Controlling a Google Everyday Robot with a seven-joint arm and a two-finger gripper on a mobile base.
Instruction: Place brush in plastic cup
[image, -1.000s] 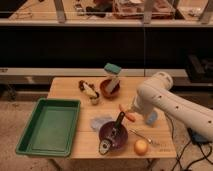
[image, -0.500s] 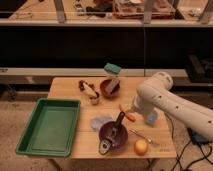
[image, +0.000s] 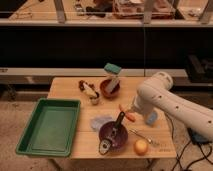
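The brush (image: 113, 131) has a dark handle and a rounded whitish head. It lies slanted across the purple bowl (image: 120, 140), head at the bowl's front left and handle tip pointing up right. My gripper (image: 127, 113) is at the end of the white arm (image: 160, 97), right by the handle's upper end and the orange carrot (image: 129, 116). The light blue plastic cup (image: 151, 118) stands just right of the gripper, partly behind the arm.
A green tray (image: 47, 125) fills the table's left side. A reddish-brown bowl (image: 109, 88) holding a teal-topped object stands at the back. Small items (image: 89, 91) lie to its left. A thin silver utensil (image: 142, 136) and an orange fruit (image: 141, 146) lie front right.
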